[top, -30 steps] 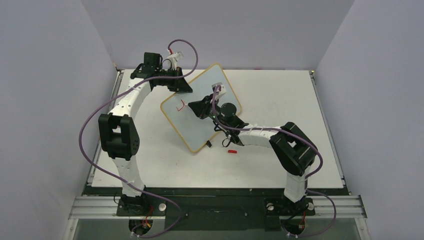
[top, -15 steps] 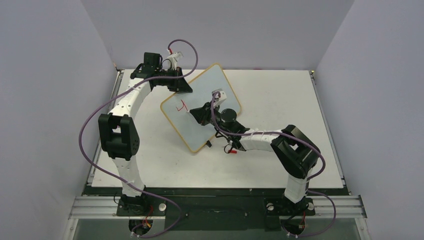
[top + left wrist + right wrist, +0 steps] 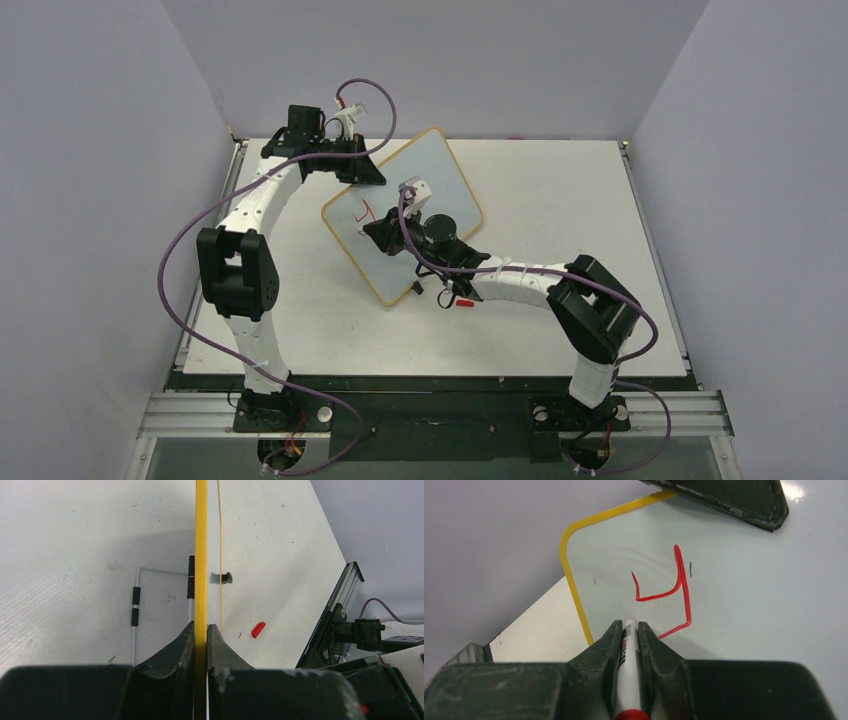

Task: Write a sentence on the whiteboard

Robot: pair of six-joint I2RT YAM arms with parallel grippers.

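Right tool: clenched on a white marker, which lies lengthwise between the fingers with its tip pointing forward. The tip sits at the whiteboard near its yellow-framed corner, just beside the tail of the red stroke. I cannot tell whether the tip touches the board.

Left tool: clamped on the whiteboard's yellow edge, one finger on each face.

Sentence: one red letter only, a "y" with a hooked tail, near the board's left corner in the top view.

Whiteboard position: on the tabletop, left of centre and turned at an angle, with my left tool at its far-left edge. The left wrist view shows a white wire stand with black sleeves beside the frame and a black clip on the other side.

Surface and room: the tabletop is white, lightly scuffed and speckled. Plain grey walls enclose it on three sides. A red cap lies on the tabletop near the board's near edge, beside my right forearm.

Change over the last second: my right tool has moved left and nearer, toward the board's left corner. The red mark has grown from a small stroke into the full letter with its tail. The left arm and the board have not shifted.
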